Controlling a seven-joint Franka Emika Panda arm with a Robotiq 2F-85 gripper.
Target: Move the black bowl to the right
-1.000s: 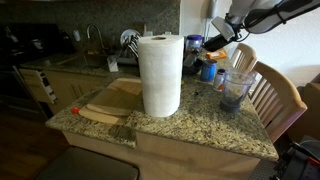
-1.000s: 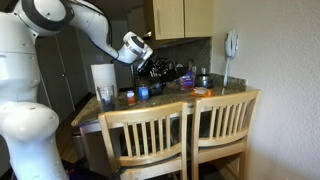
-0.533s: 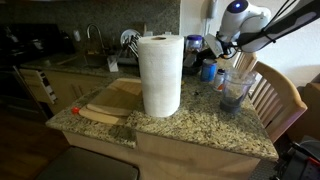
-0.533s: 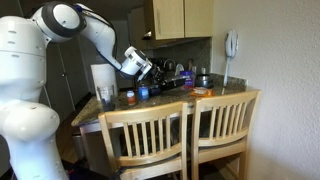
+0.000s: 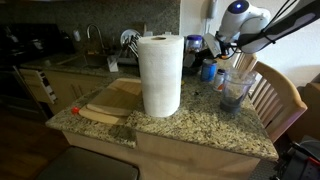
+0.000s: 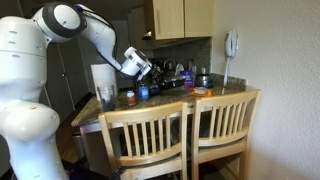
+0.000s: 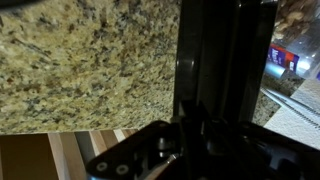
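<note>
The black bowl [image 5: 194,44] shows as a dark round shape on the granite counter behind the paper towel roll. It sits among dark items in an exterior view [image 6: 166,76]. My gripper [image 5: 214,50] hangs low right beside it, also seen in an exterior view [image 6: 151,70]. In the wrist view the gripper [image 7: 210,125] is all dark. A broad black band fills the middle over the speckled counter. The fingers are closed on something, but I cannot tell whether it is the bowl's wall.
A white paper towel roll [image 5: 160,75] stands mid-counter. A clear glass tumbler [image 5: 235,90] and a blue cup [image 5: 208,70] stand near the gripper. A wooden board [image 5: 112,100] lies at the left. Two wooden chairs [image 6: 185,135] line the counter's edge.
The arm came down from above toward the counter beside the bowl between one second and half a second ago. Since then nothing has visibly moved.
</note>
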